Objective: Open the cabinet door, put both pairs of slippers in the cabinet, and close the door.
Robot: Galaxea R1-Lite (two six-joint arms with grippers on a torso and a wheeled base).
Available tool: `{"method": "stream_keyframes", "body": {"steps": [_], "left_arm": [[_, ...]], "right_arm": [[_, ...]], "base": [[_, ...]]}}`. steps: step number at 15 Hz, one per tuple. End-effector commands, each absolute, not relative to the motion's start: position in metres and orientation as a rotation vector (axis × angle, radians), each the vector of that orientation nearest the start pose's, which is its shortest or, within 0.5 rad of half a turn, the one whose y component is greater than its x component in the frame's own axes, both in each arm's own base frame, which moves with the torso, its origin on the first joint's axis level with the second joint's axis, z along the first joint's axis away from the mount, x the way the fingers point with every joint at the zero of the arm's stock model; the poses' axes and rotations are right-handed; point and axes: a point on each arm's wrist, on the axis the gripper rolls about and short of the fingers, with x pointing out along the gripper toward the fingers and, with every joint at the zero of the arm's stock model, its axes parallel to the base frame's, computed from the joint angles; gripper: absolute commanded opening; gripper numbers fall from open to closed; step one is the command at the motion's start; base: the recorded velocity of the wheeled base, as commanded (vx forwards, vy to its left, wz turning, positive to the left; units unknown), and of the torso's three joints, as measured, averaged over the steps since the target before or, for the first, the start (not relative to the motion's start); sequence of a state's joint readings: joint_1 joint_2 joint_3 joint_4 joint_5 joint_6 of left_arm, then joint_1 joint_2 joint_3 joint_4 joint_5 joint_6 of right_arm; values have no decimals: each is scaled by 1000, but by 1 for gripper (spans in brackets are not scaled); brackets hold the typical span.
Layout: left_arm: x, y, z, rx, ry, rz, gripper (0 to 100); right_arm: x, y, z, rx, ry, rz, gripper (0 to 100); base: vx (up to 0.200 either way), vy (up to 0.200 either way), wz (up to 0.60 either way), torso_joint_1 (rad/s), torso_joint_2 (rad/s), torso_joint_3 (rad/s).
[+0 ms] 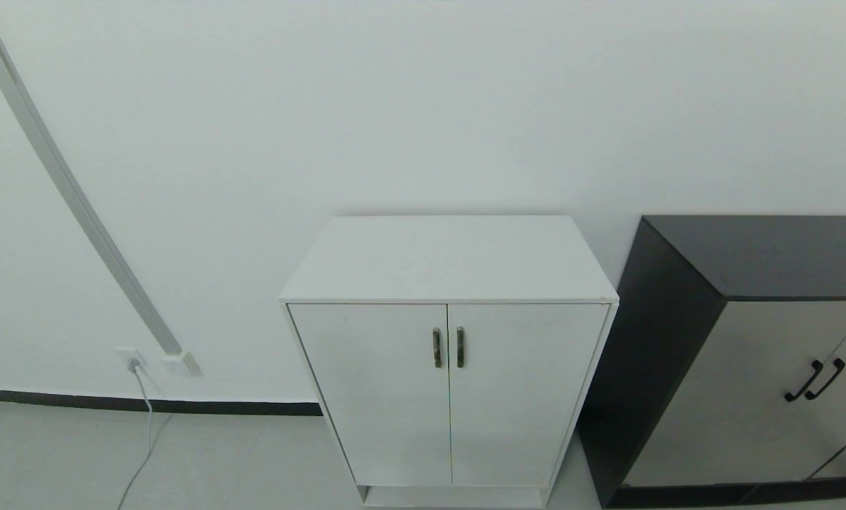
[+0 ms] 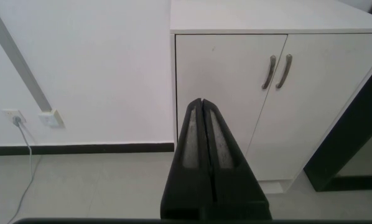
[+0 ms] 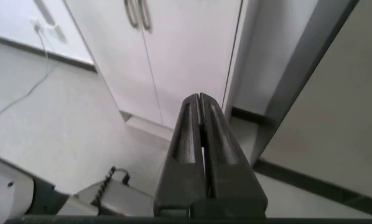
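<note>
left pincer (image 2: 202, 102) clenched, empty | right pincer (image 3: 200, 96) likewise | cabinet (image 1: 394, 397) doors shut | upright handles (image 1: 437, 347) at centre seam, ahead of both | nearer arm unclear

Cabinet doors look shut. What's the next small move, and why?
Probably open the left hand and ease it toward the left door handle. The white cabinet has both doors closed, and both the left hand and the right hand are shut, empty and short of the handles.

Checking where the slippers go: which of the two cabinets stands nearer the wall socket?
The white cabinet, left of the black cabinet; the socket sits on the wall at its left.
</note>
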State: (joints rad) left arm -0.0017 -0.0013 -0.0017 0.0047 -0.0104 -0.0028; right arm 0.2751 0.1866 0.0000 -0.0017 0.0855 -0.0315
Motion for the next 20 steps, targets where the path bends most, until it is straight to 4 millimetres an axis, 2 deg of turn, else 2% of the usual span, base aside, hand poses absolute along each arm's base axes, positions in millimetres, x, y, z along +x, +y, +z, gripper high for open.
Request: {"method": "stream_keyframes", "body": {"steps": [1,12,20], "left_arm": [[-23,0,75,-3,3,-12,0],[-23,0,75,-6,3,-11,0],[-23,0,75,3,3,-12,0]], "right_arm": [[-11,-1,78,-47,154,330,0],[-19,2,77,-19,50,24,0],[-23,0,76,64,-8,0,0]], "base": [[0,0,0,0,0,0],[0,0,0,0,0,0],[0,0,0,0,0,0]]}}
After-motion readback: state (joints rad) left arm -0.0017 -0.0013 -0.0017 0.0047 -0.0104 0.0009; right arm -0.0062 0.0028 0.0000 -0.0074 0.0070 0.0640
